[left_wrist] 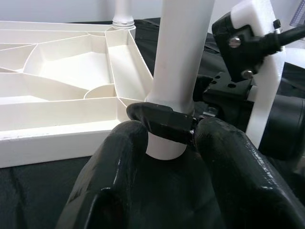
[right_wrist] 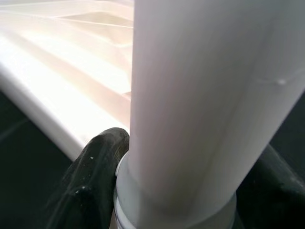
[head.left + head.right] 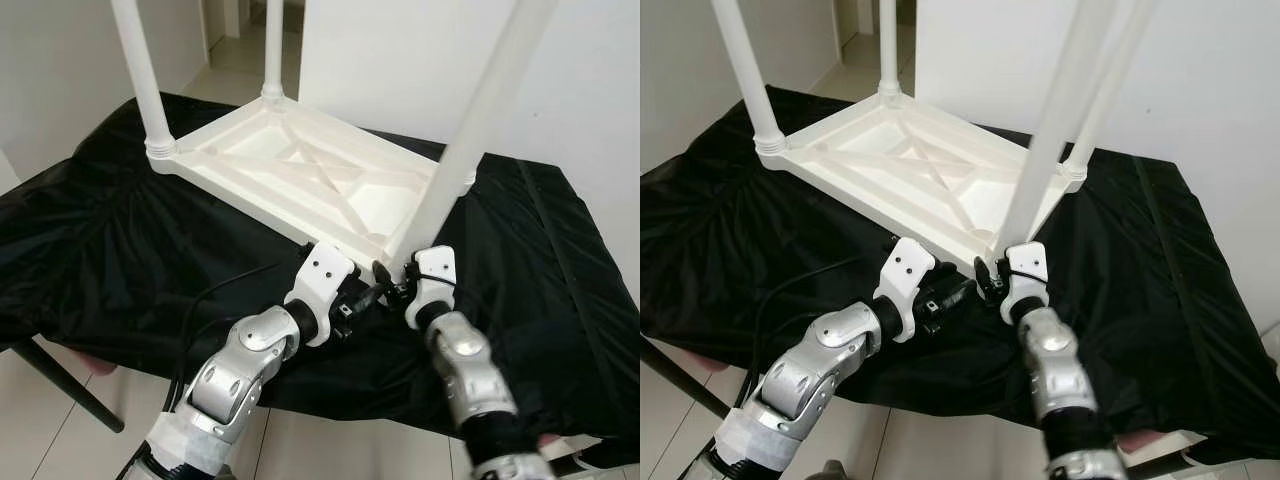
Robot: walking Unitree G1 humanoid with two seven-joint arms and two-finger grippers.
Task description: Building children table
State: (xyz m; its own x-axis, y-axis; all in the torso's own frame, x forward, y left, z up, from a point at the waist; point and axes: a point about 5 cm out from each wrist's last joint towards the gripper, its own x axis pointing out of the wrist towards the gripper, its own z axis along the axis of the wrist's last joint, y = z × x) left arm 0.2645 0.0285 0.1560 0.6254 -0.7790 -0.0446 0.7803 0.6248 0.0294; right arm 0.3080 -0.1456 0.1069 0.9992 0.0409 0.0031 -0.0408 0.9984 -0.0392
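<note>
A white children's table (image 3: 236,188) lies upside down on a black cloth, with upright legs (image 3: 146,80) screwed into its corners. The near-right leg (image 3: 1055,130) stands at the table's closest corner. Both grippers meet at the foot of this leg. My left gripper (image 3: 368,290) reaches in from the left, and its fingers (image 1: 119,157) flank the leg's base (image 1: 164,145). My right gripper (image 3: 398,284) comes from the near side. Its black fingers (image 2: 97,167) clamp the leg (image 2: 200,95) just above the collar, and one of them wraps round the leg in the left wrist view.
The black cloth (image 3: 100,250) covers a low stand and drapes over its edges. A black stand leg (image 3: 60,385) slants to the tiled floor (image 3: 40,440) at the near left. A black cable (image 3: 215,295) loops by my left forearm. White walls stand close behind.
</note>
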